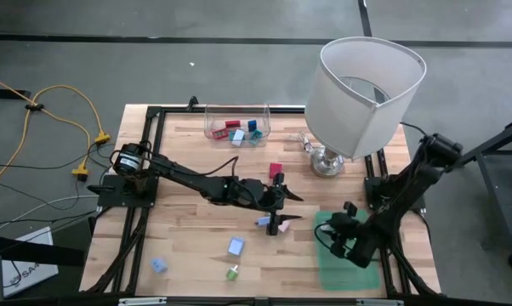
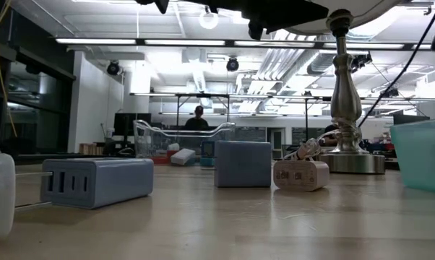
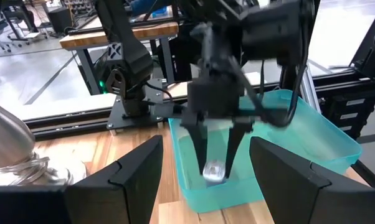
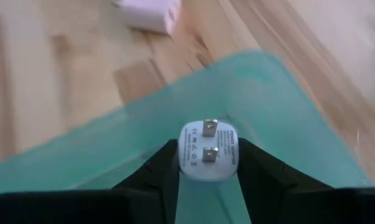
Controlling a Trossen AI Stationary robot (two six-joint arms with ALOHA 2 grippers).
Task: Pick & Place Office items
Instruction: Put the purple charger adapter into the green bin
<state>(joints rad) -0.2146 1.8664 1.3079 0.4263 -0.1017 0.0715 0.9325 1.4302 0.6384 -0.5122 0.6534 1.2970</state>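
Right, right pincer (image 4: 206, 163) is pinching a white plug adapter (image 4: 207, 151), prongs outward, just above the teal bin (image 1: 345, 268) at the tabletop's (image 1: 196, 242) near-right corner. Lower it well inside the rim before letting go, so it doesn't bounce out. Left pincer (image 1: 281, 208) waits mid-tabletop, fingers spread, holding nothing, w/ a pink piece (image 1: 283, 227) just beside it. Wood-plank surface; clear tray (image 1: 237, 123) w/ red & blue bits at far edge, lamp (image 1: 358, 93) beside. Beyond: open office, bright ceiling strips, a person far back.

lamp (image 1: 358, 93) behind bin (image 1: 345, 263), right side
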